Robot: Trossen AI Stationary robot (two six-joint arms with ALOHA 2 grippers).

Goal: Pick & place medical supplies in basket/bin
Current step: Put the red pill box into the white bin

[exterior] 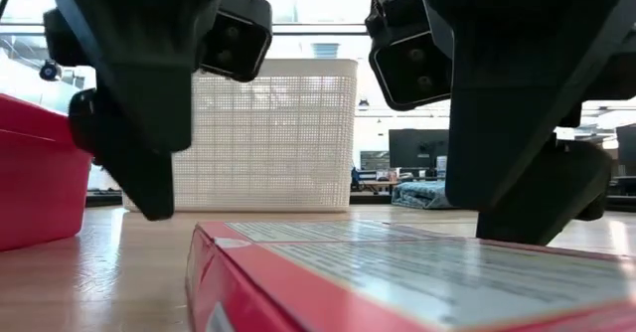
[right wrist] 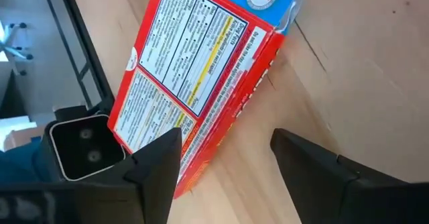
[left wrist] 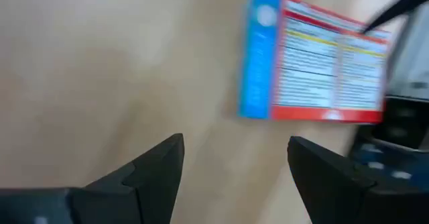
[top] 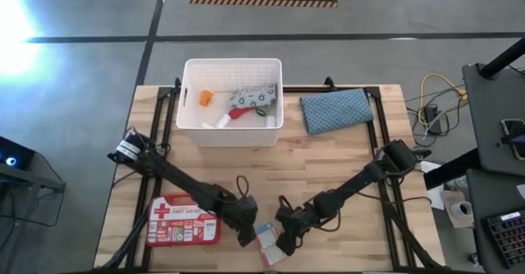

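The small red-white box (top: pixel 268 243) lies flat near the table's near edge, between my two grippers; it fills the low view's foreground (exterior: pixel 397 272). My left gripper (left wrist: pixel 234 163) is open just to the box's left, and the box (left wrist: pixel 315 66) lies ahead of its fingers. My right gripper (right wrist: pixel 224 157) is open at the box's right, with a corner of the box (right wrist: pixel 194 70) reaching in between its fingers. The red first-aid case (top: pixel 182 221) lies flat left of the left gripper. The white bin (top: pixel 234 102) stands at the far side and holds an orange vial (top: pixel 205 98), a white roll (top: pixel 223 122) and other supplies. My right gripper has one finger (right wrist: pixel 157 163) right at the box's long red side (right wrist: pixel 221 130), near one end, coming in low over the table. I cannot tell whether that finger touches the box. The box lies flat on the wood.
A blue-grey cloth pouch (top: pixel 336 110) lies right of the bin. Black rails (top: pixel 160 110) run along the table's left and right sides. Bare wood (top: pixel 271 171) stretches between the bin and the grippers. Cables and desks (top: pixel 492 143) stand beyond the right edge.
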